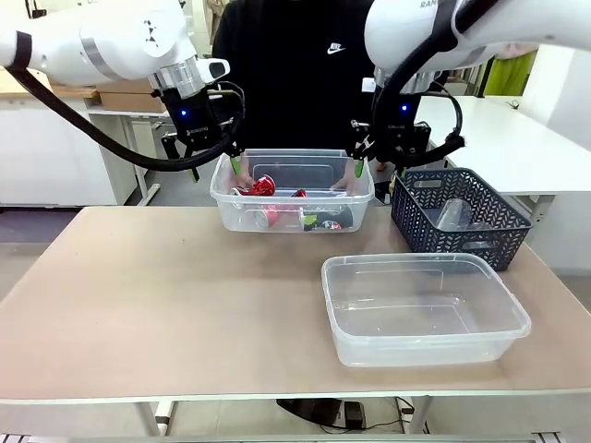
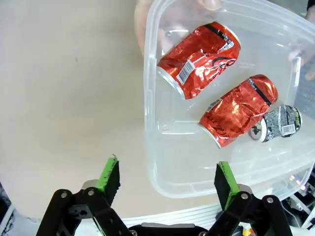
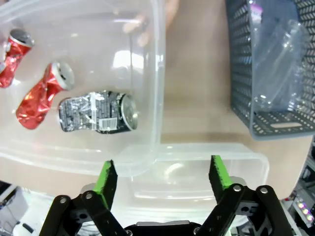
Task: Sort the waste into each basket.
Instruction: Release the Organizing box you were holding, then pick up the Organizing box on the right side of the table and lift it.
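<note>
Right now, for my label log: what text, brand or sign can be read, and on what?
"RAN", cut off at the frame edge, on the right arm.
Swoosh logo, no words, on the person's black shirt.
Red cans: barcode and print, too blurred.
Black-and-silver can: print too small.

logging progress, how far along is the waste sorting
Not done yet: three crushed cans lie together in the far clear tub, and a clear bottle lies in the dark lattice basket. In hand: nothing; the left gripper and right gripper hang open over that tub. Left: the near clear tub is empty, so the cans probably need moving there.
</note>
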